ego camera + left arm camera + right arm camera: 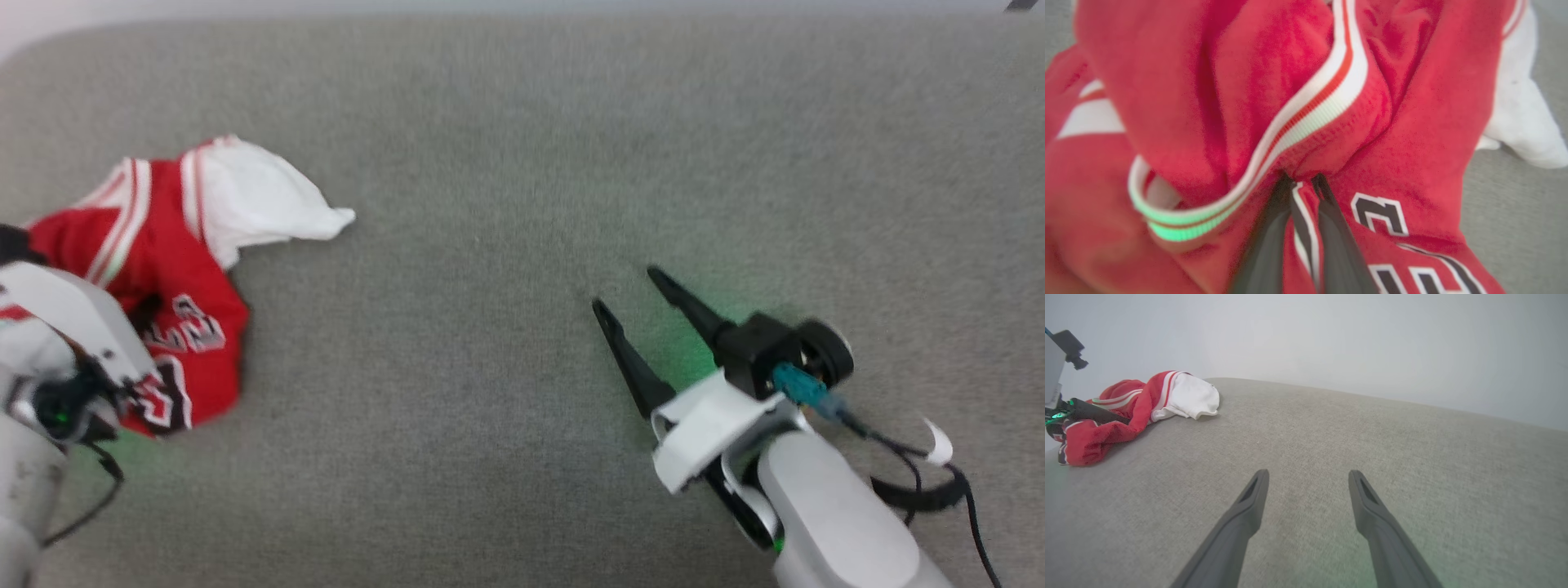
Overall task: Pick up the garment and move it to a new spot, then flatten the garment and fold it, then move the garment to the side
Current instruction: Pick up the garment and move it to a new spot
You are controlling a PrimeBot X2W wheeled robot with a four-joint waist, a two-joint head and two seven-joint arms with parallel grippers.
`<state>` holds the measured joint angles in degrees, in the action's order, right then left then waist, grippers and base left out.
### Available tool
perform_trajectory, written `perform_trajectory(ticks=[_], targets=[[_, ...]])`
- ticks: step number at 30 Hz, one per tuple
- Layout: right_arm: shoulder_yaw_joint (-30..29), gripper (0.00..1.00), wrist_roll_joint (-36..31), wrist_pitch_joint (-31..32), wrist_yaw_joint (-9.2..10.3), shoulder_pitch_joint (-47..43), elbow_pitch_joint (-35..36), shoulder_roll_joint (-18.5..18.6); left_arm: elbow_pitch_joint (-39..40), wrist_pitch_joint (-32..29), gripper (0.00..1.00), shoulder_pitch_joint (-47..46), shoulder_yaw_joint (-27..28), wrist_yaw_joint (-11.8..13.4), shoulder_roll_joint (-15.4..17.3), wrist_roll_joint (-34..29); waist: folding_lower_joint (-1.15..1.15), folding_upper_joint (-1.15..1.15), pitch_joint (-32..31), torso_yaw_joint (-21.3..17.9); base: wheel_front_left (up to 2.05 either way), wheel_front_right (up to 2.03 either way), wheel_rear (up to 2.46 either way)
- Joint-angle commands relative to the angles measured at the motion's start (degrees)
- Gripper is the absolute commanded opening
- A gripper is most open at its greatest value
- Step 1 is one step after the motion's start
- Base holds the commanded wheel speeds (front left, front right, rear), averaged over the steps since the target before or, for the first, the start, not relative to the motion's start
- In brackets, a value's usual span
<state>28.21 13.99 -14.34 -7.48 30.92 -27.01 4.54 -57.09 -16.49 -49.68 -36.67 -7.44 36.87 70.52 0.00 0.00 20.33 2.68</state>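
Garment (188, 269): crumpled in a heap at the left edge of the head view, on the grey tabletop (506, 163); far left, mid-height in the right wrist view (1139, 404); spread across almost the whole left wrist view (1412, 122).
White sleeve (261, 196): sticks out from the heap's upper right, lying flat on the tabletop with its tip pointing toward frame centre; seen at the right edge of the left wrist view (1519, 114).
Striped trim (1306, 118): white-red-white band running diagonally from top centre down to lower left of the left wrist view, its lower loop tinted green.
Print (192, 327): black, white-outlined characters on the lower part of the heap, creased and only partly readable; more of them at lower right of the left wrist view (1380, 212).
Left end effector (1302, 181): closed on the garment, a narrow fold of red cloth with a black-and-white edge pinched between the two dark fingers (1339, 245); tips buried just under the trim.
Right end effector (627, 287): open, fingers spread well apart, holding nothing; lower right of centre in the head view, over bare tabletop, well apart from the garment; tips pointing up the right wrist view (1308, 473).
Green glow (694, 351): faint patch on the tabletop beside the right end effector.
Wall (1372, 343): pale and plain, behind the tabletop's far edge.
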Motion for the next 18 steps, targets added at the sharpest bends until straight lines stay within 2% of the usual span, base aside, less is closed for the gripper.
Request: perform_trajectory(ticks=[1,9,13,18], targets=[[-0.21,1.0,1.3,-0.44,-0.02,-2.18,-0.59,0.34,1.84,1.38,0.0,1.9,-0.69,-0.06,-0.96,0.57,0.0,0.0,-8.29,0.69,0.0,0.0,0.0],[-4.7,1.0,5.12,-0.82,-0.02,-9.49,-1.85,1.75,13.83,6.62,0.0,3.48,-3.79,-0.01,1.59,1.88,0.0,0.0,-16.63,0.97,0.0,0.0,0.0],[-8.24,1.0,5.75,-0.86,-0.02,-12.43,-0.89,2.01,22.01,6.27,0.0,4.38,-6.06,-0.01,1.52,3.1,0.0,0.0,-18.16,-0.02,0.0,0.0,0.0],[-12.53,1.0,5.1,-0.88,-0.02,-14.75,1.6,1.61,33.11,4.78,0.0,3.98,-7.64,-0.01,0.59,5.34,0.0,0.0,-17.23,-3.41,0.0,0.0,0.0]])
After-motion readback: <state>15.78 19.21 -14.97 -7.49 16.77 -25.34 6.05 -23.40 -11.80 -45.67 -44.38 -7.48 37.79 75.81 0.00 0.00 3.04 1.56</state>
